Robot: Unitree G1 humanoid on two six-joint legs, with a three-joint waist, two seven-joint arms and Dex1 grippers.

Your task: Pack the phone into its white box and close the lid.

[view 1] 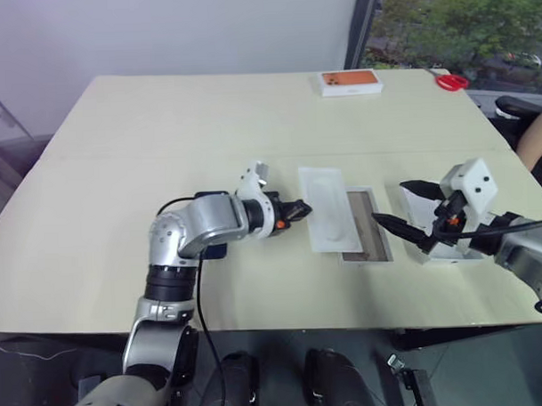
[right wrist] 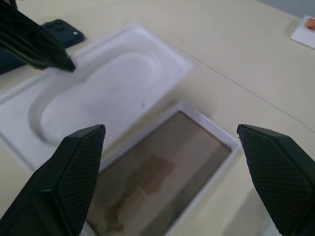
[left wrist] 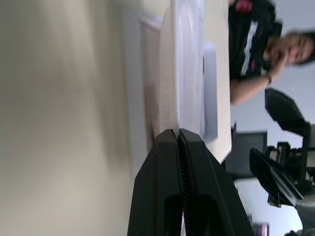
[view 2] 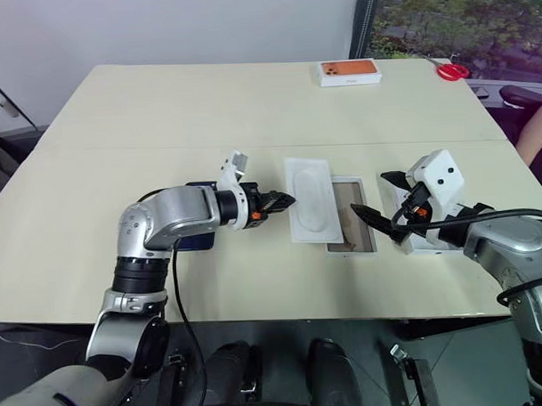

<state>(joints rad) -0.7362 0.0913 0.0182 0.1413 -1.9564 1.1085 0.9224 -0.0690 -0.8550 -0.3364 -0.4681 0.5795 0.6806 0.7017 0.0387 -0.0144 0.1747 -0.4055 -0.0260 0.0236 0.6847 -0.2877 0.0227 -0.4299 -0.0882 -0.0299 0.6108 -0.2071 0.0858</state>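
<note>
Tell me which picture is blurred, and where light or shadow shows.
Left wrist view: table and insert smeared, the shut left gripper sharper. Right wrist view: somewhat blurred, soft shading in the insert's recess. Eye views: even daylight, faint shadow under the left gripper.

left hand [view 1: 300,210] shut beside white insert [view 1: 325,209], white box [view 1: 368,224] open

The table [view 1: 161,127] had a smooth, matt, cream-coloured top. The white box [right wrist: 216,142] looked like matt cardboard, its brownish floor blotchy. At its nine o'clock, the white insert [right wrist: 106,86] seemed moulded, finely textured pulp. The phone [right wrist: 61,30] was glossy and dark. The right gripper [right wrist: 172,162] had black fingers [right wrist: 74,167] with a knurled, matt surface.
</note>
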